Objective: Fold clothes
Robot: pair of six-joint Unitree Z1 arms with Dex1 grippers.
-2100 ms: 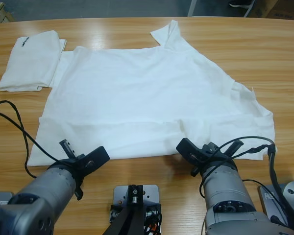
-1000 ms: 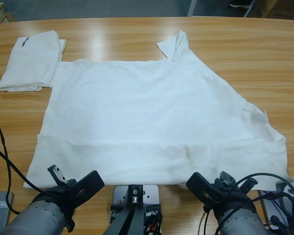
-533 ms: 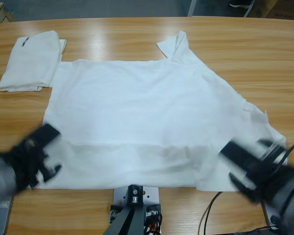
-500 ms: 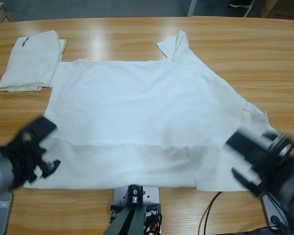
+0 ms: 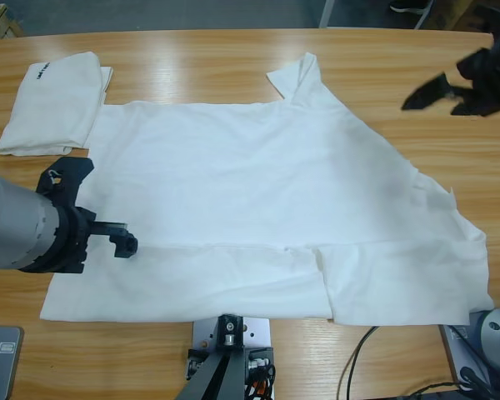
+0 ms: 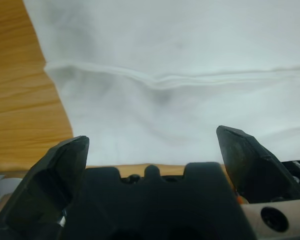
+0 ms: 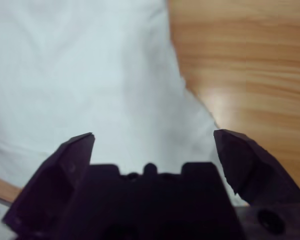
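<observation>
A large white T-shirt (image 5: 258,183) lies spread over the middle of the wooden table (image 5: 192,58), one sleeve (image 5: 296,75) pointing to the far edge. A fold line crosses it near the front hem (image 5: 225,247). A second white shirt (image 5: 50,104), folded, with small black lettering, lies at the far left. My left gripper (image 5: 96,208) hovers open at the spread shirt's left edge; its wrist view shows the gripper (image 6: 152,145) over cloth (image 6: 180,50) and that fold line. My right gripper (image 5: 462,79) hangs open above bare wood at the far right; in its wrist view the gripper (image 7: 152,140) looks onto the shirt's edge (image 7: 80,75).
Bare wood (image 5: 450,150) runs to the right of the spread shirt and along the far edge. The folded shirt nearly touches the spread one's far left corner. A black cable (image 5: 358,350) loops off the front edge at the right.
Both grippers have left the shirt's front hem. The left one moved up along the shirt's left edge; the right one swung far back to the right. The shirt has stayed put over the last second.
</observation>
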